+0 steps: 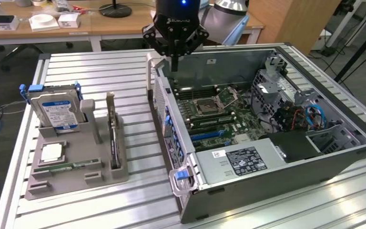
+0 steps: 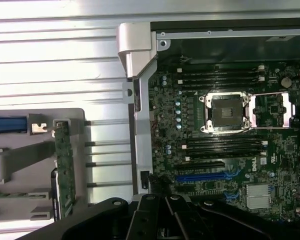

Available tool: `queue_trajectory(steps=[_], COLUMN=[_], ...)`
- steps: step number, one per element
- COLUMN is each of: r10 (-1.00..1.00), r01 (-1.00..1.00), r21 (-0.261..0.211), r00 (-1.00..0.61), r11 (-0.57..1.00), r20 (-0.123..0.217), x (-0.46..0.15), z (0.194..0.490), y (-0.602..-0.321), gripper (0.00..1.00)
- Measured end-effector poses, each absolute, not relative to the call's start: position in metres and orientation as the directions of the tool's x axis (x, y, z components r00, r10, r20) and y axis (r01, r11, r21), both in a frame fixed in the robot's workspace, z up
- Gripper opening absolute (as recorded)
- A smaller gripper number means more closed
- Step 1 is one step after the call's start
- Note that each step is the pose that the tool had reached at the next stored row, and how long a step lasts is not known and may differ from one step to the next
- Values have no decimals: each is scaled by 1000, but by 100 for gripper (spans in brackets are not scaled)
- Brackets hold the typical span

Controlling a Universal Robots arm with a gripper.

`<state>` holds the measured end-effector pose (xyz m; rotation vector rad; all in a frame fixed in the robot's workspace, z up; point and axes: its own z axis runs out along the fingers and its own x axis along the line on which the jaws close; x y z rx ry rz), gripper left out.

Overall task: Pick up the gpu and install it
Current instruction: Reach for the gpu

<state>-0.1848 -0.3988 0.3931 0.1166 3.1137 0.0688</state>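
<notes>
Black fingers are squeezed shut and hold nothing. They hang just above a corner of the big open grey metal computer case. Well away from the fingers, off to the exterior view's left, the thin green gpu card with its black block and silver end strip stands on its edge in a grey plastic holder on the ribbed silver surface. It looks light and stiff but easy to hurt, so its bare top edge seems the best place to pinch.
</notes>
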Motion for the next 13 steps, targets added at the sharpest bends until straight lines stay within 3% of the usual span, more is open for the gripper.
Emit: queue_trajectory(steps=[13], r10=[75], r01=[74], r21=[45], r00=[-997], r11=[996], r20=[-23], x=[-204], z=[393], y=[-399], gripper=[11])
